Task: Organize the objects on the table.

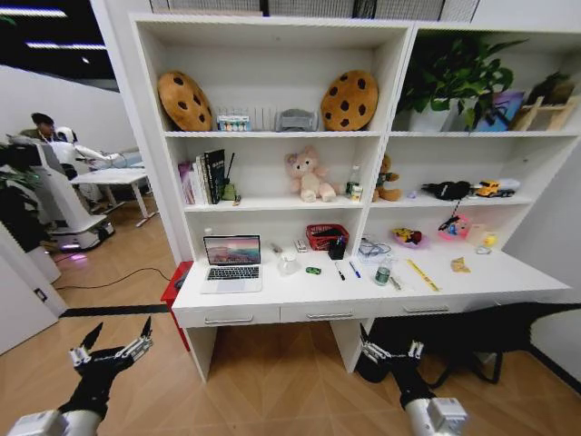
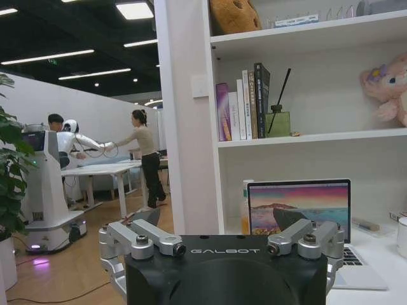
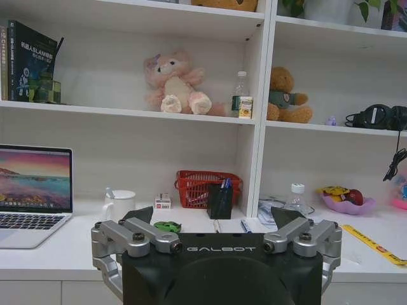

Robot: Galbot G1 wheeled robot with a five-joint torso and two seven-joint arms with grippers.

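On the table [image 1: 300,291] stands an open silver laptop [image 1: 231,263] at the left, also seen at laptop [image 2: 299,210] and laptop [image 3: 32,190]. A tiny green toy car [image 1: 312,270] [image 3: 167,226] lies mid-desk, in front of a black pen cup [image 1: 337,250] [image 3: 220,200]. Loose pens [image 1: 340,270] lie right of the car, and a small clear bottle [image 1: 383,272] [image 3: 296,200] stands farther right. My left gripper [image 1: 118,331] [image 2: 216,219] and right gripper [image 1: 390,348] [image 3: 215,216] hang open and empty, low over the floor in front of the desk.
A red basket [image 1: 325,236], white mug [image 1: 288,263] and yellow ruler [image 1: 422,275] also sit on the desk. Shelves above hold plush toys, cookie cushions and books. A black chair stands at the desk's right end. Another robot [image 1: 54,195] stands far left.
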